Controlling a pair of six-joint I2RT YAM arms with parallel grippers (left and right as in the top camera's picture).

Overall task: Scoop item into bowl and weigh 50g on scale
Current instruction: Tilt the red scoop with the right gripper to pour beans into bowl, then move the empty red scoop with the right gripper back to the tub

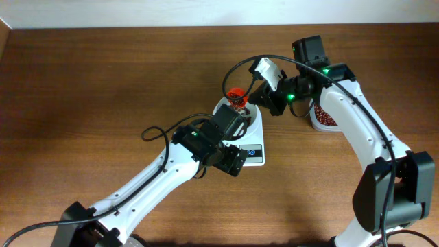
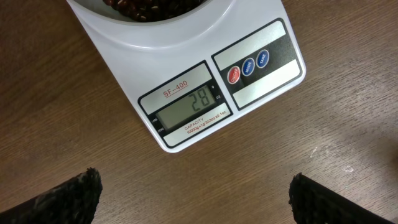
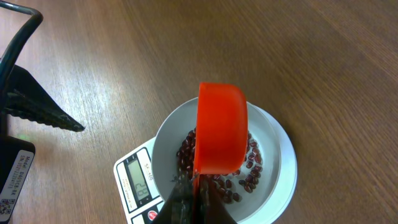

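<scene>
A white bowl (image 3: 283, 155) sits on the white scale (image 3: 134, 180) and holds a thin layer of red-brown beans (image 3: 250, 169). My right gripper (image 3: 196, 186) is shut on the handle of an orange scoop (image 3: 221, 127), which is tipped over the bowl. From overhead, the scoop (image 1: 236, 96) and right gripper (image 1: 251, 96) hang over the bowl's far side. The left wrist view shows the scale (image 2: 186, 106) reading 28, with the bowl (image 2: 155, 37) and beans (image 2: 149, 6) above it. My left gripper (image 2: 196, 199) is open over bare wood in front of the scale, holding nothing.
A container of beans (image 1: 324, 116) stands to the right of the scale, under the right arm. The left arm (image 1: 206, 140) crosses over the bowl and hides most of it from overhead. A black cable (image 3: 25, 15) arcs at the far left of the right wrist view.
</scene>
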